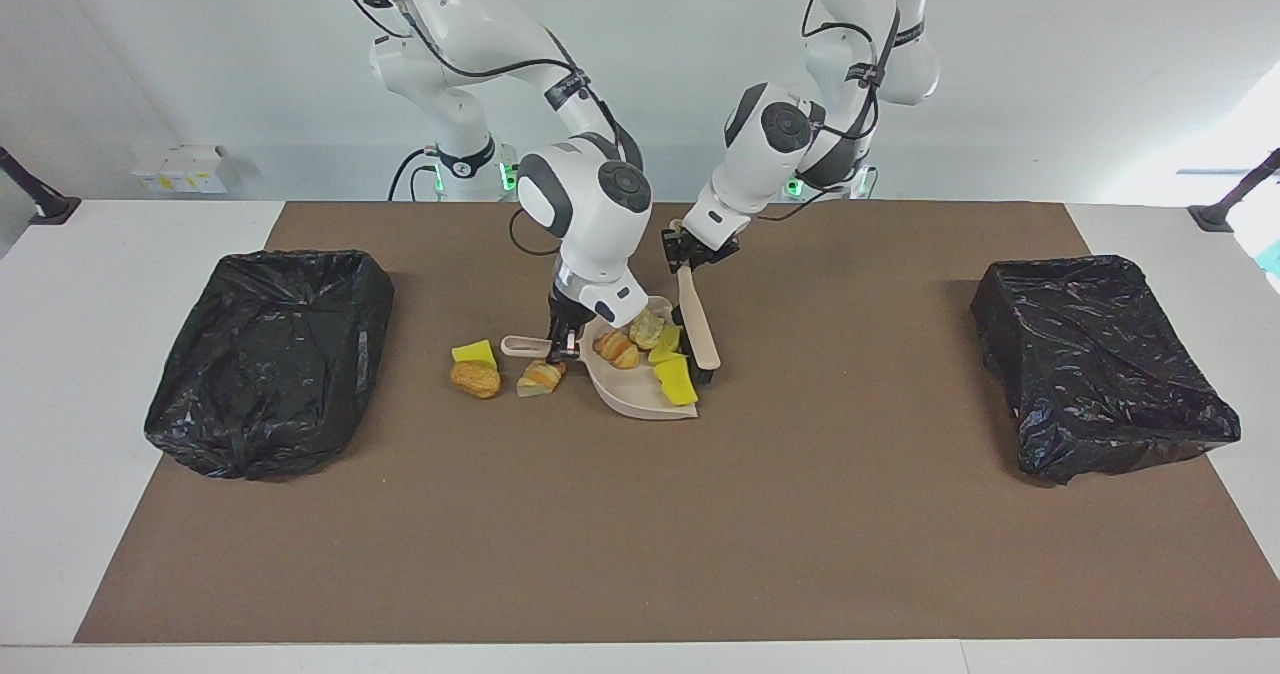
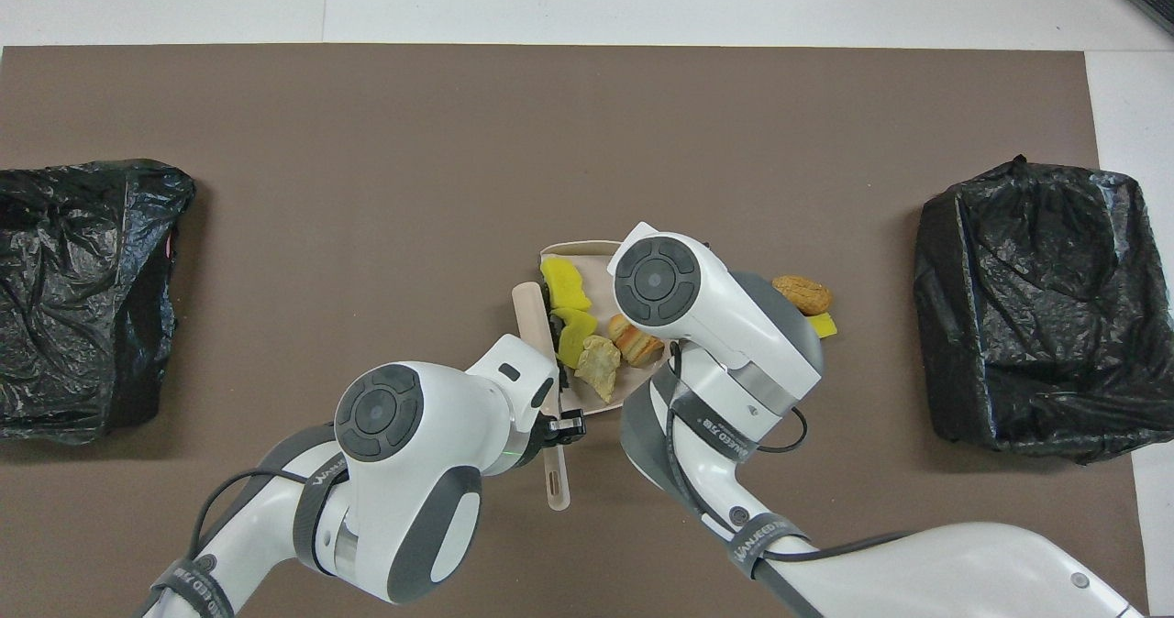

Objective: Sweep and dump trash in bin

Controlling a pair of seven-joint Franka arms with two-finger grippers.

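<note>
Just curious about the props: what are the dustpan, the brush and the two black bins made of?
The dustpan looks like matte beige plastic, smooth and evenly coloured. The brush has a pale handle, wood or plastic, with dark bristles. The bins are covered in thin glossy black plastic film, judging by the wrinkles and shine; what lies beneath is hidden.

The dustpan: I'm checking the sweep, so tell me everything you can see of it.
The dustpan is beige, plastic-looking, flat on the brown mat mid-table. The right gripper is shut on its short handle. On it lie two yellow sponge pieces, a bread-like piece and a pale lump. The brush, held by the left gripper, rests against its open edge.
</note>
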